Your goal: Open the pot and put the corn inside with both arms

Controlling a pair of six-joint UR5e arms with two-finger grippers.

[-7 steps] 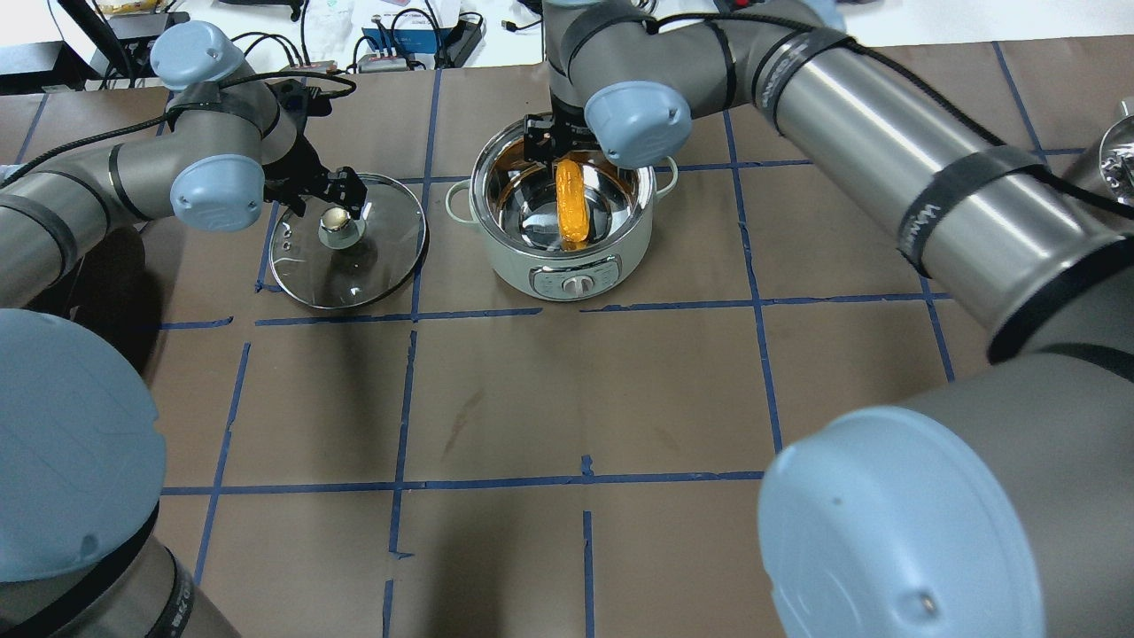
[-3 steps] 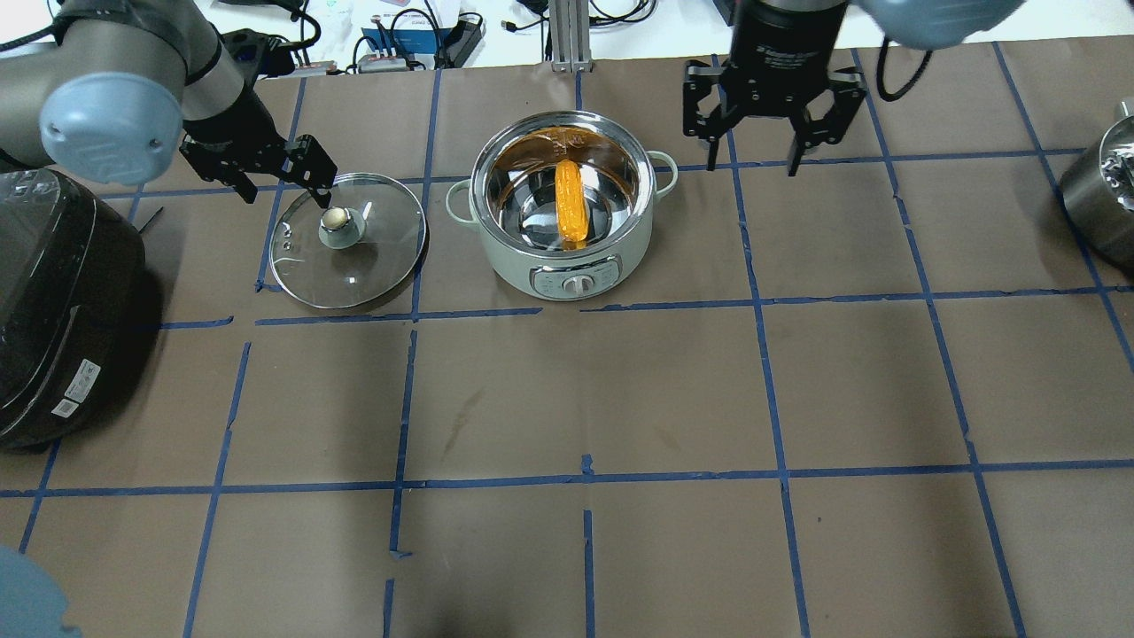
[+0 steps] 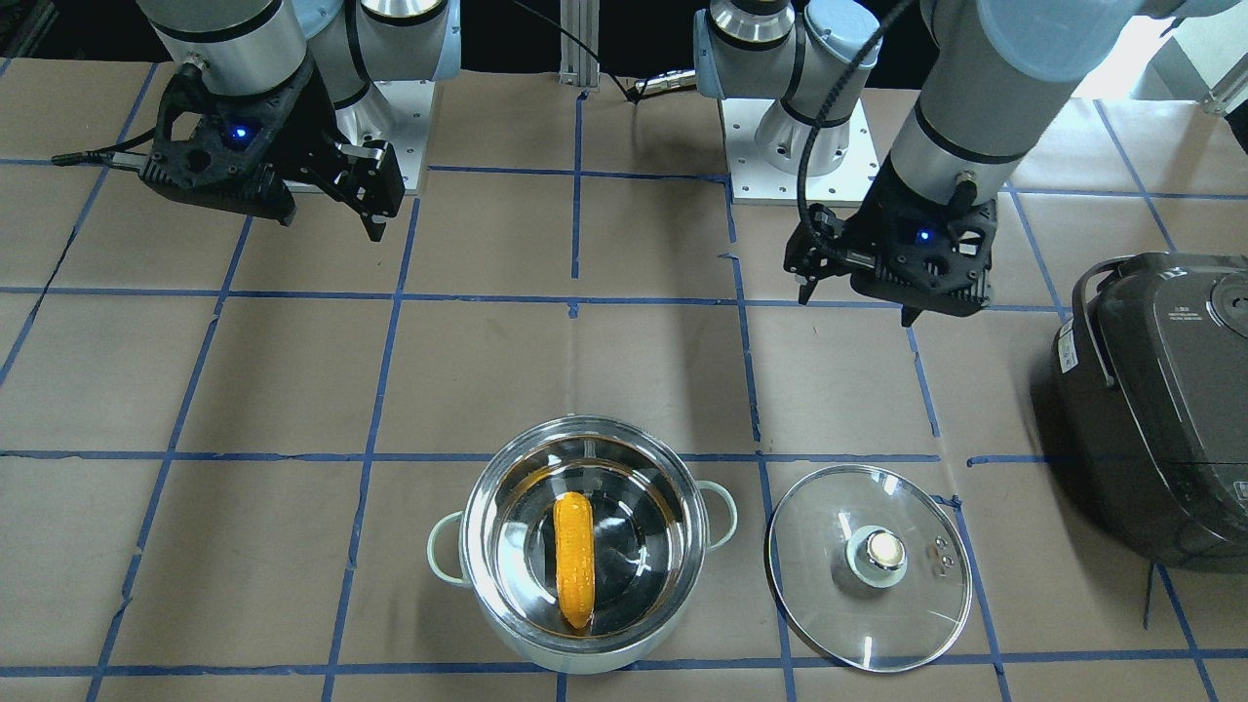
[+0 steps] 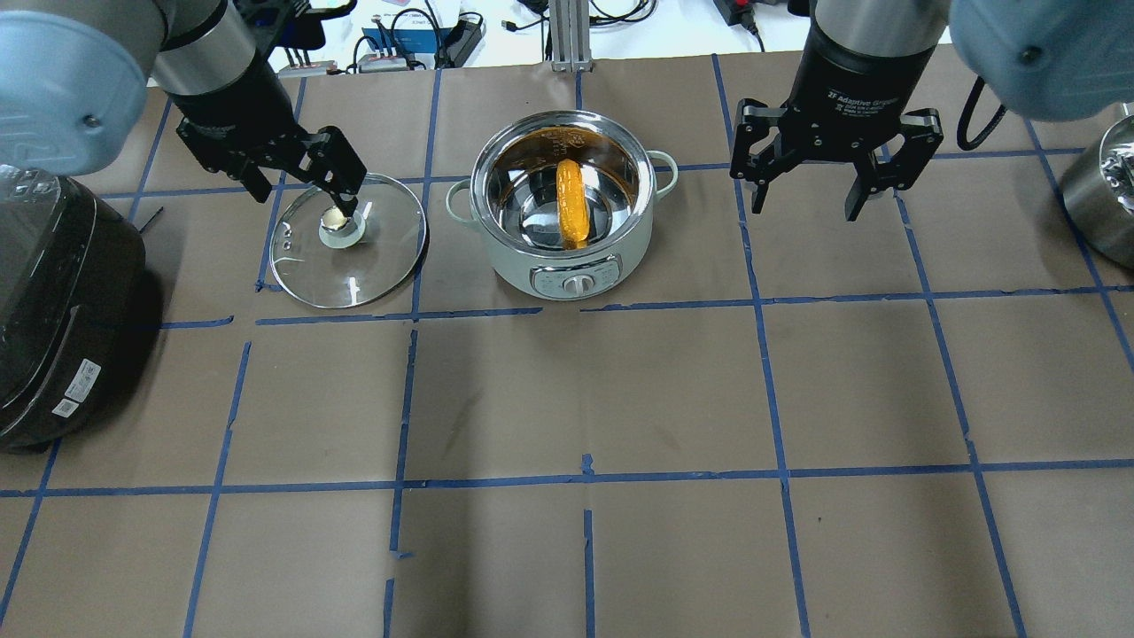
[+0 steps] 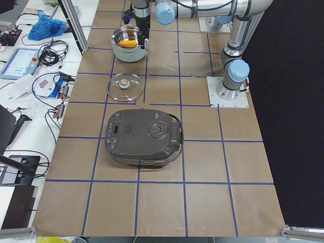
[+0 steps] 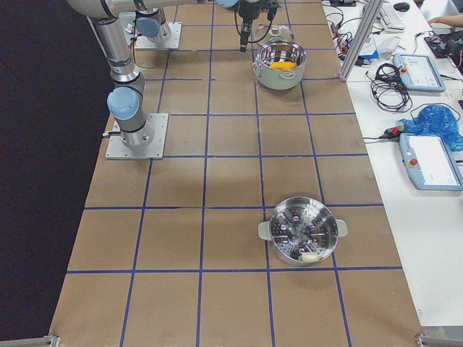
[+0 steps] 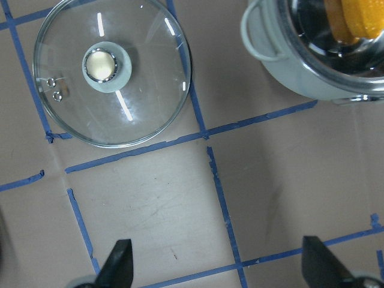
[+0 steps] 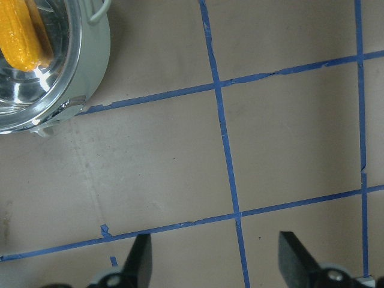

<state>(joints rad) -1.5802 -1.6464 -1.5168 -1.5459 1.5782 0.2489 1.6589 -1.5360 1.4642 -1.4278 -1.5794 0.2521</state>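
The steel pot (image 4: 532,266) stands open at the table's far middle. The yellow-orange corn (image 4: 571,204) lies inside it. The glass lid (image 4: 381,257) lies flat on the table to the pot's left, knob up. My left gripper (image 4: 304,197) hangs open and empty high above the table, on the near side of the lid. My right gripper (image 4: 804,209) hangs open and empty to the right of the pot. The front-facing view shows the pot (image 3: 468,546), corn (image 3: 573,558), lid (image 3: 829,604), left gripper (image 3: 856,307) and right gripper (image 3: 331,226). The left wrist view shows the lid (image 7: 144,78) and the pot (image 7: 282,72).
A dark rice cooker (image 4: 53,301) stands at the table's left edge, near the lid. A second steel pot with a steamer insert (image 6: 302,230) stands at the far right and shows at the overhead view's right edge (image 4: 1103,190).
The right gripper has left the pot and moved up and to the right, with the corn lying in the pot. The left gripper has lifted off the lid knob. Both arms have pulled back.
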